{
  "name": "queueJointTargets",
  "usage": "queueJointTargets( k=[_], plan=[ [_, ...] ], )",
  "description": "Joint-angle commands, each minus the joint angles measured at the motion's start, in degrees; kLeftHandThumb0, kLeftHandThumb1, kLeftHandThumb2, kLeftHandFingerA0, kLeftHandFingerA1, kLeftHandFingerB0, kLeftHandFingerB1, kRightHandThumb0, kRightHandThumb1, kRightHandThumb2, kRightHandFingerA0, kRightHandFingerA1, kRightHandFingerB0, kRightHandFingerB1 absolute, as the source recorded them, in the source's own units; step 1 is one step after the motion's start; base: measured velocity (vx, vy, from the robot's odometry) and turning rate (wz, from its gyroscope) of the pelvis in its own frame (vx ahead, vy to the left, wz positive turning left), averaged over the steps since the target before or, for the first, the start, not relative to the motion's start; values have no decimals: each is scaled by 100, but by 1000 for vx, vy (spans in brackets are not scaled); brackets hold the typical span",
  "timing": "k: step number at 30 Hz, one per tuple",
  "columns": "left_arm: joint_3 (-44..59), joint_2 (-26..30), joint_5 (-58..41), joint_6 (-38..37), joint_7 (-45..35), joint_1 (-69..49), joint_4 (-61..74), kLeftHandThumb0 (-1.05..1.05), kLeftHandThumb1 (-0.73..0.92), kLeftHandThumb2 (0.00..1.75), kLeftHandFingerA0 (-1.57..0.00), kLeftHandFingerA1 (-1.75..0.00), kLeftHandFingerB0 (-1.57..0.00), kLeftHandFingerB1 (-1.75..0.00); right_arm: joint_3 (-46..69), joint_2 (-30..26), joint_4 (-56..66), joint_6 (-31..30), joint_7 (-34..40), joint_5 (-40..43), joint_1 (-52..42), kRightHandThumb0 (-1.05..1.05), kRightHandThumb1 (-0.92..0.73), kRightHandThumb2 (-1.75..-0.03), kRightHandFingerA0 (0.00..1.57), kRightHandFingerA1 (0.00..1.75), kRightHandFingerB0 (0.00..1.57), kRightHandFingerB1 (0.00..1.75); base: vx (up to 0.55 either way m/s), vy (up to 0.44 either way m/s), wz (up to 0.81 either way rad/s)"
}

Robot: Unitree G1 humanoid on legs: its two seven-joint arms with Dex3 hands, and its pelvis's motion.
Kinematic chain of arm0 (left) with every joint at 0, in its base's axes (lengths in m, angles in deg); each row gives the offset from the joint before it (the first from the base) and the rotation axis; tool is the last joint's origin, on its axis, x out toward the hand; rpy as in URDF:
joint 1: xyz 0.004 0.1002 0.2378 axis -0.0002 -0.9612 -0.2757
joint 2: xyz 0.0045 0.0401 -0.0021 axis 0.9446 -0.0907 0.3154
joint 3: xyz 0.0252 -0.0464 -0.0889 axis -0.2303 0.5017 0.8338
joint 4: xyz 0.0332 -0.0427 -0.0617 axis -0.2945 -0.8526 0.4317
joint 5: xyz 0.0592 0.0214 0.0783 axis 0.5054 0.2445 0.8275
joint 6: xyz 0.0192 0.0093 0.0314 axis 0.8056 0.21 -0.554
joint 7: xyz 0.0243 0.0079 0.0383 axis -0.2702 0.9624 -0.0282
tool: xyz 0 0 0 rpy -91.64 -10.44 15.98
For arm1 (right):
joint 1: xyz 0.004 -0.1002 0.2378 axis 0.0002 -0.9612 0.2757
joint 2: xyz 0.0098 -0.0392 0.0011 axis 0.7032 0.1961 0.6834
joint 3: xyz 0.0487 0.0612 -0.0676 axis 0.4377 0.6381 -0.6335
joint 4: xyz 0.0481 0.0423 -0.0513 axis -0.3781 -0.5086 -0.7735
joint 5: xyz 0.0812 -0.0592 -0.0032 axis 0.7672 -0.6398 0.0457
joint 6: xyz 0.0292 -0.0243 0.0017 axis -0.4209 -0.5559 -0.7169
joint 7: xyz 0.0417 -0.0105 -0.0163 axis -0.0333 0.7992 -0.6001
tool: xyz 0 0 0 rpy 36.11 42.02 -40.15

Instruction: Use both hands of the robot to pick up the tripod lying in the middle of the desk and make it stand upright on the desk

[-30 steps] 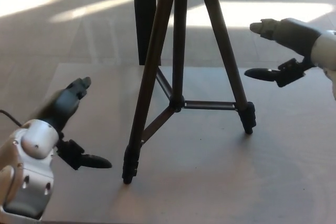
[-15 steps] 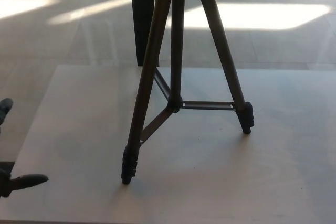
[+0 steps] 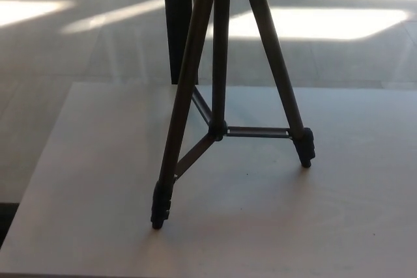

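On the worktop (image 3: pixel 98 239) our tripod (image 3: pixel 218 96) stands unaided, and we have drawn each robot hand out of view, so the task looks complete.

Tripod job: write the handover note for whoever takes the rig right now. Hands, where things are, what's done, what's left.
Left hand: not in view.
Right hand: not in view.
Tripod: standing upright on the desk, legs spread; two feet show planted on the top, the near-left foot and the right foot. The third leg is behind the near-left leg; its foot is hidden behind it. The tripod's top is cut off by the frame.
Done: tripod picked up and stood; nothing is touching it.
Left: seemingly nothing; just check that it stays steady.
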Motion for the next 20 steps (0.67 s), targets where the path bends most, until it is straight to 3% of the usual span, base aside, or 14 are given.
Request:
queueJointTargets(
  k=[1,2,3,4,7,9,10,11,12,13,20],
  plan=[
    [4044,-373,-2724,-329,1748,-701,-2912,-104,72,114,0,-53,0,-52,3472,1474,-2487,1750,2086,1998,-1588,-85,-59,-95,3,48,10,45,0,0,0],
    [4037,-328,-2657,-579,1947,-743,-3228,-105,76,115,0,-53,0,-49,3590,1635,-2535,1692,2236,2121,-1494,-70,-71,-62,0,42,12,32,0,0,0],
    [3981,-283,-2586,-773,2019,-798,-3471,-105,76,115,0,-53,0,-49,3756,1739,-2591,1692,2208,2321,-1396,-70,-71,-62,0,42,12,32,0,0,0],
    [3739,-146,-2357,-1036,2022,-973,-3910,-105,78,115,0,-52,0,-47,3902,2029,-2354,1438,2409,2424,-1315,-79,-61,-94,0,23,1,31,0,0,0],
    [3440,61,-2157,-1508,1968,-1131,-4707,-104,70,111,0,-51,0,-47,3797,2268,-2459,1472,2530,2272,-1411,-82,-68,-100,0,23,6,22,0,0,0],
    [3242,23,-2014,-1622,1901,-1198,-4838,-95,66,113,0,-56,0,-52,4016,2396,-2493,1500,2644,2429,-1322,-88,-64,-97,0,22,2,23,0,0,0],
    [2999,-161,-1856,-1529,1672,-1347,-4720,-92,63,106,0,-57,0,-51,3852,2370,-2574,1365,2777,2203,-1354,-91,-71,-106,0,21,8,22,0,0,0],
    [2845,-344,-1796,-1337,1363,-1515,-4514,-86,83,65,0,-67,0,-50,3763,2456,-2577,1381,2771,2109,-1408,-94,-78,-110,0,22,5,20,0,0,0],
    [2673,-469,-1728,-1046,1002,-1717,-4249,-87,78,63,0,-73,0,-50,3695,2489,-2736,1465,2627,2090,-1446,-97,-80,-113,0,20,5,12,0,0,0],
    [2658,-491,-1753,-941,875,-1797,-4152,-92,59,101,0,-64,-2,-52,3629,2494,-2759,1347,2571,1996,-1498,-95,-79,-114,0,24,0,13,0,0,0],
    [2586,-403,-1809,-1254,950,-1776,-4424,-98,63,104,-2,-66,-1,-51,3585,2471,-3072,1517,1963,2025,-1538,-103,-77,-108,0,19,0,7,0,0,0]
  ],
)
